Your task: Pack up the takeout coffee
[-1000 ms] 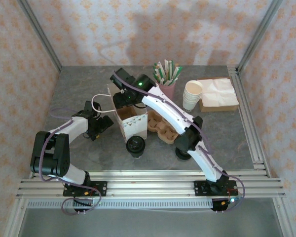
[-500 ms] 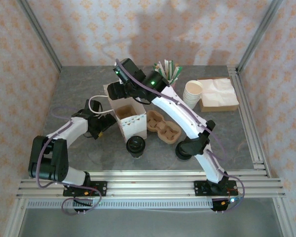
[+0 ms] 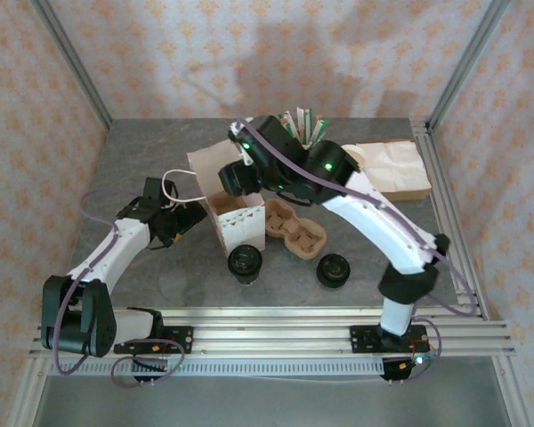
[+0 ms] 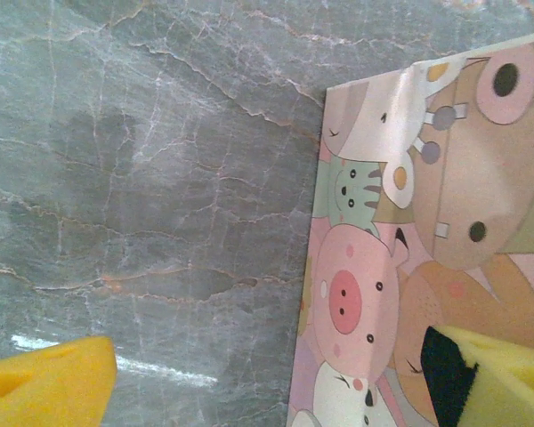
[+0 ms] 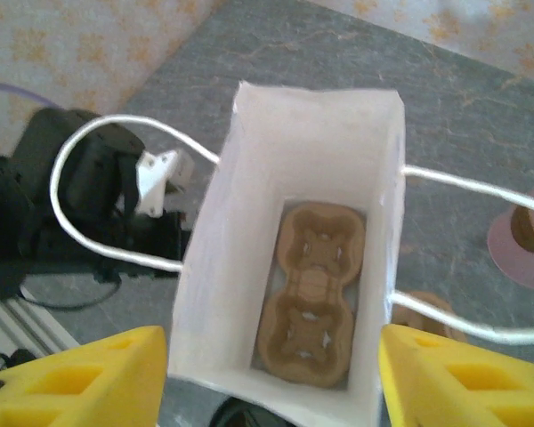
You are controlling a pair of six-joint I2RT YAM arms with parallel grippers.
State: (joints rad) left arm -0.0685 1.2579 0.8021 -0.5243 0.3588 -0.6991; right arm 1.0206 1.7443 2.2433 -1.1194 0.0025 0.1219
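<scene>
Left jaws gape empty beside the paper bag (image 3: 240,221); right jaws, open and empty, hang over it; two takeout coffees (image 3: 245,261) (image 3: 332,270) stand nearby.

- Bag (image 3: 240,222) stands mid-surface (image 3: 142,165); one cup carrier (image 5: 310,294) lies flat on its bottom, inside.
- Second carrier (image 3: 295,229) just right of bag.
- Takeout coffee (image 3: 245,262) before bag; other coffee (image 3: 332,270) before second carrier.
- Napkin tray (image 3: 396,169) back right.

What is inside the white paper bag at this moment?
At the bottom of the paper bag lies a brown carrier, both its wells empty. No coffee is inside; the two lidded cups stand outside on the table. The bag floor beneath the carrier is covered.
</scene>
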